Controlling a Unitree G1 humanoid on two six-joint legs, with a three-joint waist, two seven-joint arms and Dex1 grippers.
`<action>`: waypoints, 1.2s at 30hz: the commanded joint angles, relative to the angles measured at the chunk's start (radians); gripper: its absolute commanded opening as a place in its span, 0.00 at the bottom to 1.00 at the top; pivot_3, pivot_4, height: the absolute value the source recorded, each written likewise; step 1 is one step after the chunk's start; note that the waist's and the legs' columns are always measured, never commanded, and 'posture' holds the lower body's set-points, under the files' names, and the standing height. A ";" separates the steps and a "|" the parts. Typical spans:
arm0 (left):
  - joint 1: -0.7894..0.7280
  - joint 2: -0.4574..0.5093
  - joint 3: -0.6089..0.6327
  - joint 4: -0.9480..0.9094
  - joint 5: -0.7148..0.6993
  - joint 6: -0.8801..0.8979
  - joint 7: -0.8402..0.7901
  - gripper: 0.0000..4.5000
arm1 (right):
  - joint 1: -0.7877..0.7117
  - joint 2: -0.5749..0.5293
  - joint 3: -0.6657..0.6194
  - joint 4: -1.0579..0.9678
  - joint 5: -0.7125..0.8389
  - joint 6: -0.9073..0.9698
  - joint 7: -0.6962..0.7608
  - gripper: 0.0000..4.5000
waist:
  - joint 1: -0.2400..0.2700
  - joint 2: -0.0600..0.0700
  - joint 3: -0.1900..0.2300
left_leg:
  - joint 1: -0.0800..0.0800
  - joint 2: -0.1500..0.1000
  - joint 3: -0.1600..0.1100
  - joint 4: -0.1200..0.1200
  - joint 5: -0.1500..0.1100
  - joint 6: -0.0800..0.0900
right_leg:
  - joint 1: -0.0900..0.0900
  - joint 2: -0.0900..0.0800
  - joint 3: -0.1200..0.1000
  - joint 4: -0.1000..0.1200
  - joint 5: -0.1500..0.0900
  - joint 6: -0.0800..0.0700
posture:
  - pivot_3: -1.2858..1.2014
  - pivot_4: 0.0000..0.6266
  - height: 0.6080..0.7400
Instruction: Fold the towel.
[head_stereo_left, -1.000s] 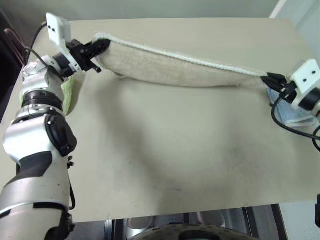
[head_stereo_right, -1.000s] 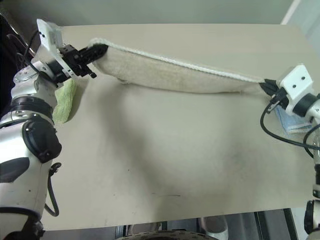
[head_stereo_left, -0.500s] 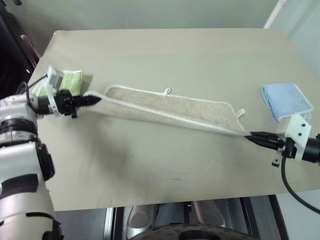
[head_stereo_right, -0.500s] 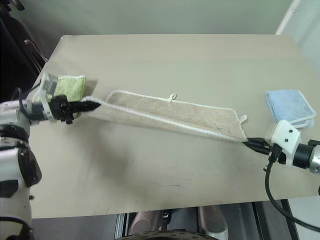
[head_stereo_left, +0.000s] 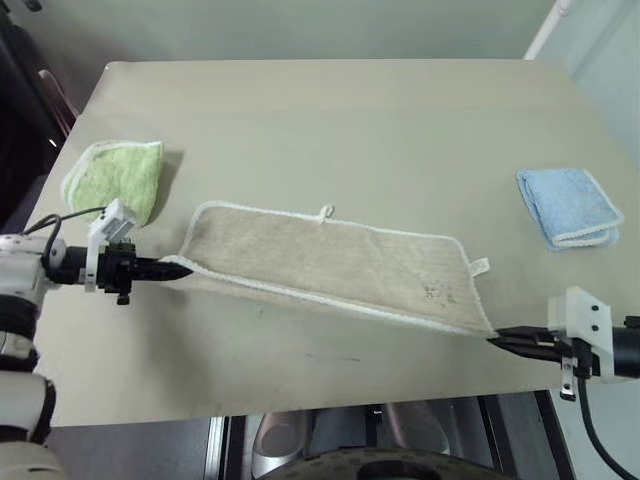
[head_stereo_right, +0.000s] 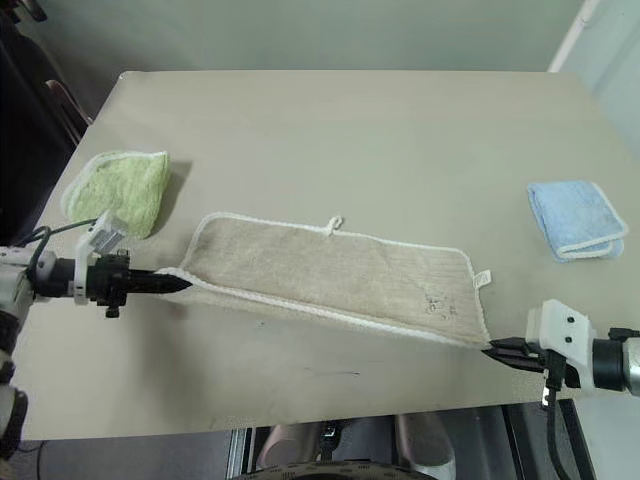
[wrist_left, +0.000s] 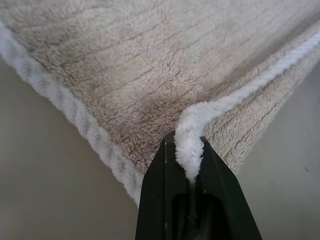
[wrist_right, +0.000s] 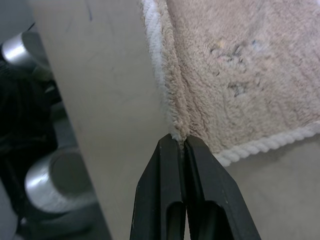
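The left gripper (head_stereo_left: 186, 267) is pinched tight on the white corded edge at the near left corner of the towel (head_stereo_left: 330, 262), its two black fingers (wrist_left: 159, 200) closed around the cord. The right gripper (head_stereo_left: 495, 340) is likewise clamped on the towel's near right corner, right at the table's front edge. Between them the beige towel lies stretched long and narrow across the middle of the tan table (head_stereo_left: 350, 130), its near edge slightly lifted. A small white loop tag (head_stereo_left: 325, 211) sits on its far edge and a white label (head_stereo_left: 478, 266) sticks out at the far right corner; any writing on it is too small to read. A faint dark mark (head_stereo_left: 436, 291) shows near the right end, unreadable. A green folded towel (head_stereo_left: 115, 178) lies well apart at the left, a light blue folded towel (head_stereo_left: 567, 204) well apart at the right
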 joint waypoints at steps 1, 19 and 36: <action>-0.012 0.159 -0.012 0.046 0.006 0.011 -0.033 0.00 | 0.005 -0.034 -0.101 0.072 -0.030 0.022 0.017 0.00 | 0.001 -0.003 -0.002 | 0.000 0.000 -0.001 0.000 -0.001 -0.001 | 0.000 0.001 0.000 0.000 -0.001 -0.001 | 0.52 0.24 1.00; -0.325 -0.103 0.150 0.412 0.163 -0.147 0.174 0.00 | -0.506 -0.020 0.249 0.451 -0.125 -0.102 -0.140 0.00 | 0.003 -0.004 -0.002 | -0.002 0.002 -0.002 -0.002 -0.001 0.000 | -0.003 0.001 -0.001 0.000 -0.001 -0.002 | 0.52 0.24 1.00; -0.381 -0.219 0.283 0.494 0.337 -0.246 0.252 0.00 | -0.672 0.083 0.377 0.611 -0.197 -0.181 -0.235 0.00 | 0.003 -0.003 -0.002 | -0.001 0.001 -0.001 -0.001 0.002 0.003 | -0.001 0.000 -0.001 -0.001 0.002 0.002 | 0.52 0.24 1.00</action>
